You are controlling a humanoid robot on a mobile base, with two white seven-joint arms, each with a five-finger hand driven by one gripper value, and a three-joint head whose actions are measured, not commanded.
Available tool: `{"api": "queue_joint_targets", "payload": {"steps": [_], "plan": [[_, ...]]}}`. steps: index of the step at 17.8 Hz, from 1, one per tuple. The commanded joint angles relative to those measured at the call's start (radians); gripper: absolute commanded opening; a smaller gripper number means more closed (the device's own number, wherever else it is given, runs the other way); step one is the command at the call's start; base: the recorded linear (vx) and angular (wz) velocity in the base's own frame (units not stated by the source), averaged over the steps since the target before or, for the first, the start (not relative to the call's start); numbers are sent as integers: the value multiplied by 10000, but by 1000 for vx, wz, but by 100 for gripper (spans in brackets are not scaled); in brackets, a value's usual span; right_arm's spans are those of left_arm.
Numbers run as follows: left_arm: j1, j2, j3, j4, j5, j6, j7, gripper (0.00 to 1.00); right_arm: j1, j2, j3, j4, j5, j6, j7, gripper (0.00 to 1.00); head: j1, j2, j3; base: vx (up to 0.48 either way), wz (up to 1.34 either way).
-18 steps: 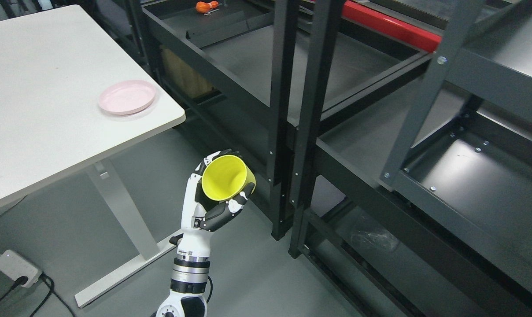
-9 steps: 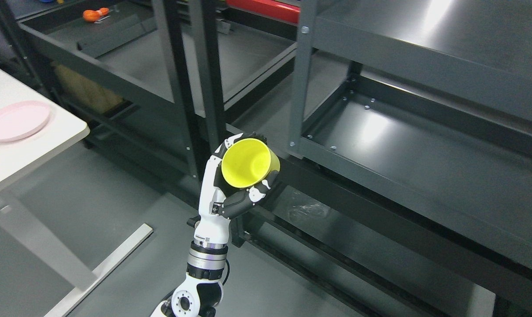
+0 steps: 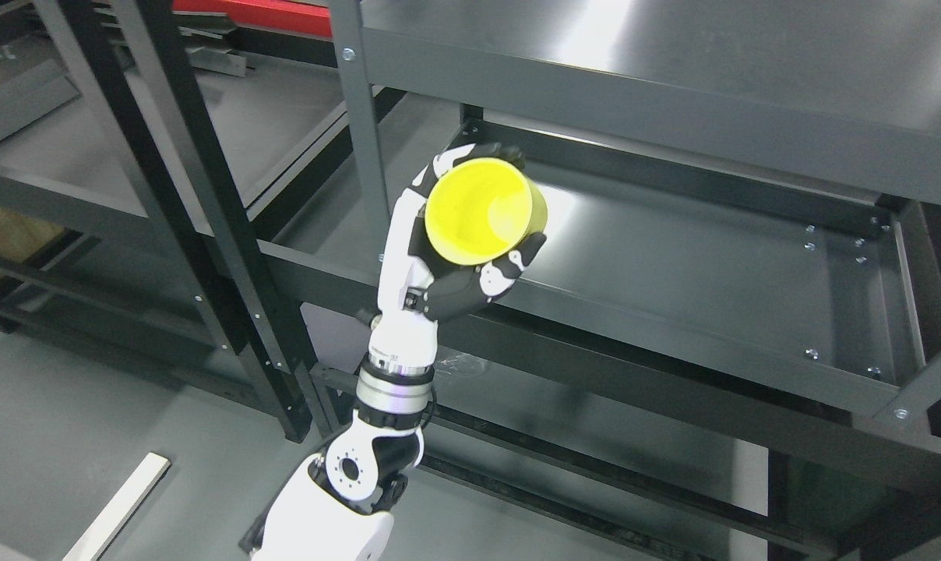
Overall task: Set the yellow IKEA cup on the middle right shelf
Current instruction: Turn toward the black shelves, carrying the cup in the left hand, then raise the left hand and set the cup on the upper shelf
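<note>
Left hand (image 3: 459,249) wrapped around yellow cup (image 3: 482,209), mouth toward camera, base hidden. Cup held above front left corner of dark metal shelf (image 3: 673,257). Grey floor (image 3: 65,421) below shelf.

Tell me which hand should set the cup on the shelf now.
Left. The left hand already grips the yellow cup, tilted with its mouth toward the camera, at the front edge of the middle shelf. The right hand is out of view.
</note>
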Motion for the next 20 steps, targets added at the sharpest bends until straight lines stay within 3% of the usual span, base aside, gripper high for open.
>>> {"api": "queue_joint_targets", "payload": {"steps": [1, 7, 13, 20], "plan": [[-1150, 174, -551, -693, 0, 43, 0, 2, 143, -175, 169, 1, -246, 8, 4, 99, 0, 0, 0, 38, -188], [-2068, 174, -536, -1078, 0, 104, 31, 2, 143, -175, 169, 1, -246, 8, 4, 99, 0, -2, 0, 53, -280], [-2960, 174, 307, -1078, 31, 686, 229, 1, 143, -175, 169, 1, -246, 8, 4, 99, 0, -4, 0, 71, -275], [-3881, 174, 524, -1431, 414, 2984, 2191, 0, 143, -175, 169, 1, -246, 8, 4, 99, 0, -5, 0, 44, -22]]}}
